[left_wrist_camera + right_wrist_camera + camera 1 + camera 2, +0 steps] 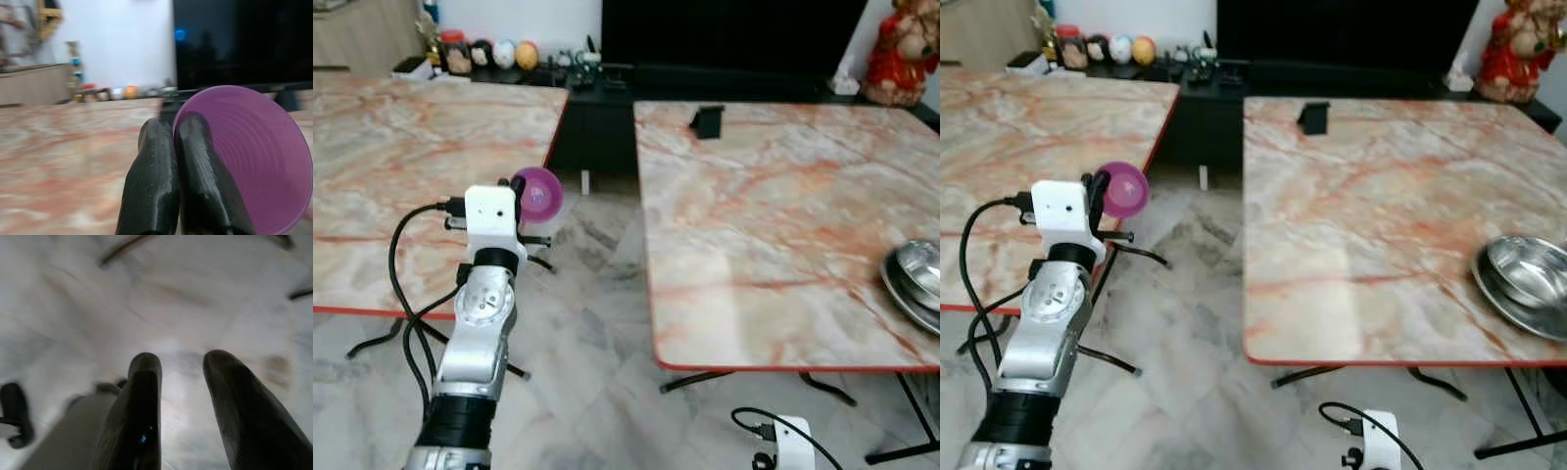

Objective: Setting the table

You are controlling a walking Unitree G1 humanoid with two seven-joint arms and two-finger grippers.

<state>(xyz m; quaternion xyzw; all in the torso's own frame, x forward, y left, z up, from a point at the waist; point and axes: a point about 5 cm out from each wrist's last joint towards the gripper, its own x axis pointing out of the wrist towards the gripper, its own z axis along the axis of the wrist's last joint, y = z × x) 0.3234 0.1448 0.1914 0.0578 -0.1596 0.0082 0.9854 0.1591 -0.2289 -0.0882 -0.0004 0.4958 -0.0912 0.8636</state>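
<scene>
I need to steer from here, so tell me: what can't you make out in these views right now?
- Steel bowls on the right table: cut off by the eye views' right edge, so their number is unclear.
- Purple cup in the left hand: its underside is turned away from view.
- Small items on the far dark shelf: too small to identify.
- Right hand: the floor below it is blurred in the right wrist view.

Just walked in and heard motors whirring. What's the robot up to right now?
It's setting the table. Its left hand is raised in the gap between the two marble tables, fingers pinched on the rim of a purple cup. The right hand hangs low over the tiled floor, open and empty. On the right table, a steel bowl sits near the right edge and a small black object stands near the far side.
</scene>
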